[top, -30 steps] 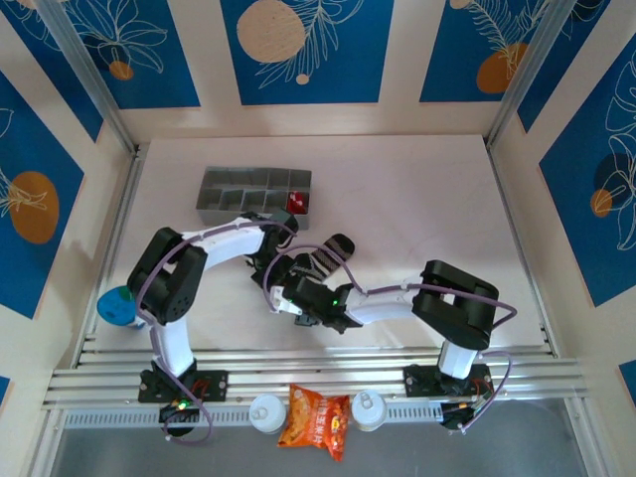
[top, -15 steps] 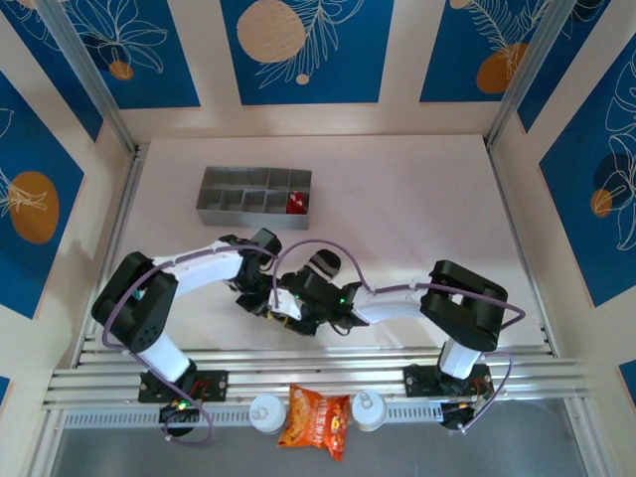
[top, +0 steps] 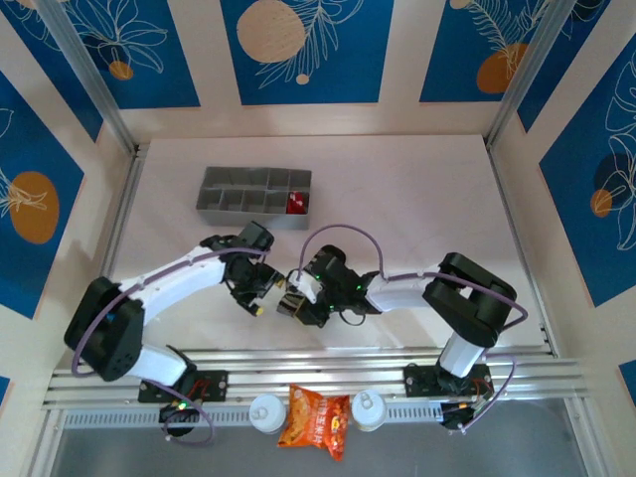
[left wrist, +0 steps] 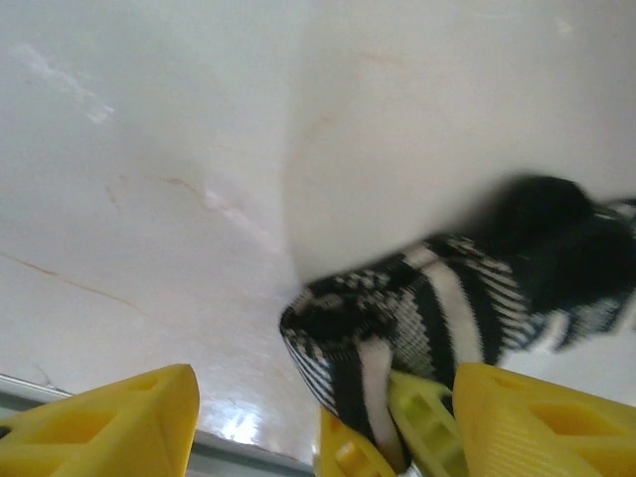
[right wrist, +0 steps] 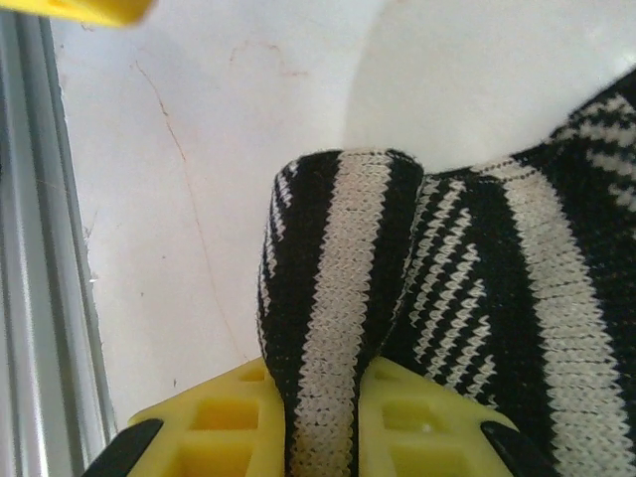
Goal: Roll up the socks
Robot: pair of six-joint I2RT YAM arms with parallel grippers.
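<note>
Right gripper [right wrist: 323,422] clamped on folded end of black-and-white striped sock [right wrist: 477,298]; left gripper [top: 258,295] spread wide, raised just left of same end

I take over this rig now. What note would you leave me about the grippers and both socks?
Left gripper: jaws open, the striped sock just beyond them, not clamped.
Right gripper: shut on a fold of that sock.
Red sock: small bundle in a compartment of the grey tray.
Done: the red one, it seems. Left: rolling the striped sock.
</note>
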